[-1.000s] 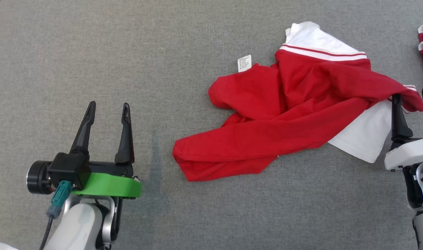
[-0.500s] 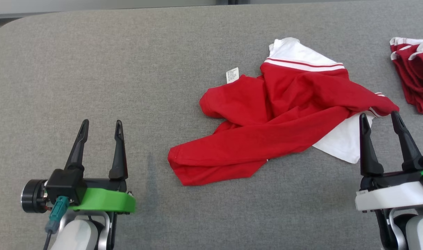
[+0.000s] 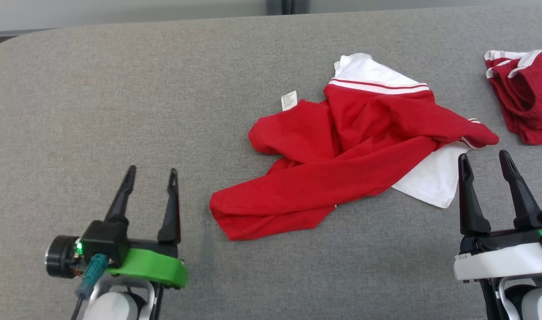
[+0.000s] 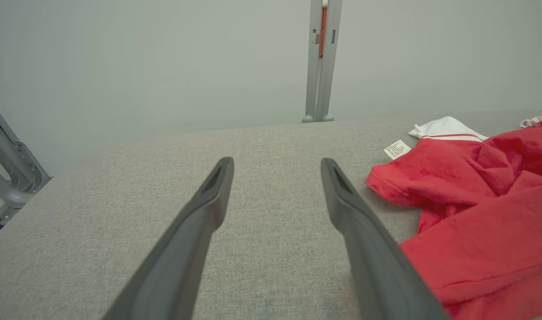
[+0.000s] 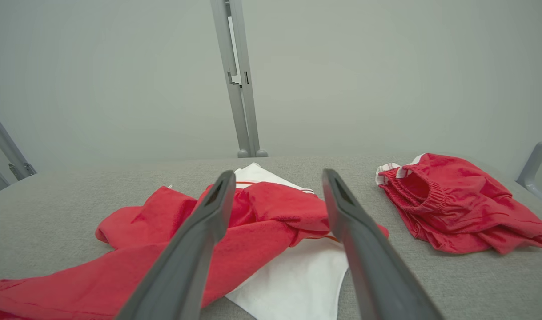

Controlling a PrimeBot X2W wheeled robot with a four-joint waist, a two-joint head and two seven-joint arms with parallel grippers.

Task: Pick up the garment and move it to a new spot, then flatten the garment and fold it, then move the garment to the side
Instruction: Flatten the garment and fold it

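While the crumpled red and white garment lies at centre right of the head view on a grey fabric table, the left gripper sits at lower left and the right gripper at lower right. Both have their fingers spread wide and grip nothing. The right gripper's tips are just beside the garment's white part. The left gripper is near the lower red hem but apart from it. A second red garment lies at the far right edge, apart from the first.

From the left wrist, the garment sits at the right side of the frame, off to one side of the parted, empty fingers.

From the right wrist, the garment lies straight beyond the parted fingers, bunched in soft folds.

It looks light, thin and limp, so it will likely drape and stretch rather than hold its shape. A pinch on a raised fold or a hem edge, such as the striped sleeve end near the right gripper, seems the surest hold.
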